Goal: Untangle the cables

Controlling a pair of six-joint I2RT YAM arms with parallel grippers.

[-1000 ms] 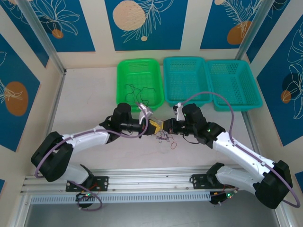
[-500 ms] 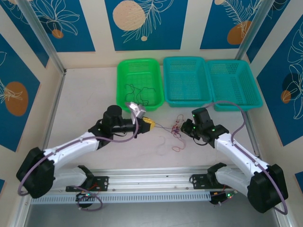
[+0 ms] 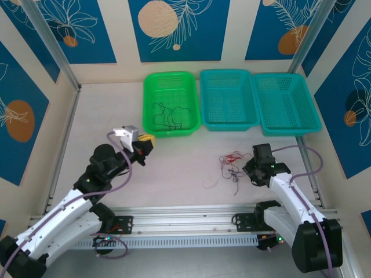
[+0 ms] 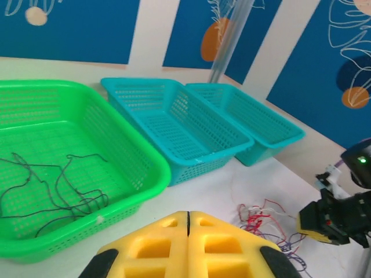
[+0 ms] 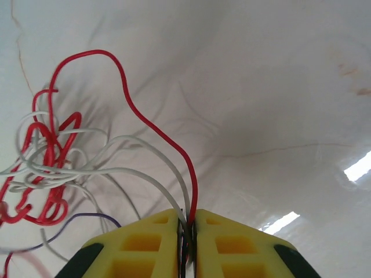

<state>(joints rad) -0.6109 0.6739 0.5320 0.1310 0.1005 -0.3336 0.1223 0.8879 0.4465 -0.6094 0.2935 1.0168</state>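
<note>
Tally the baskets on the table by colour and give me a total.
Green basket: 1
Teal baskets: 2
Total: 3

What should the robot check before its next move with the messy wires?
1. Right tool grips something: ok, a red cable and white cables run in between its pads.
2. Left tool ready to grab: not ok, it is shut and far from the tangle.
3. Tangle pulled apart: not ok, red, white and purple cables lie looped together on the table.
4. Sorted cables put away: ok, black cables lie in the green basket.
5. Which loop holds the knot: cannot tell.
</note>
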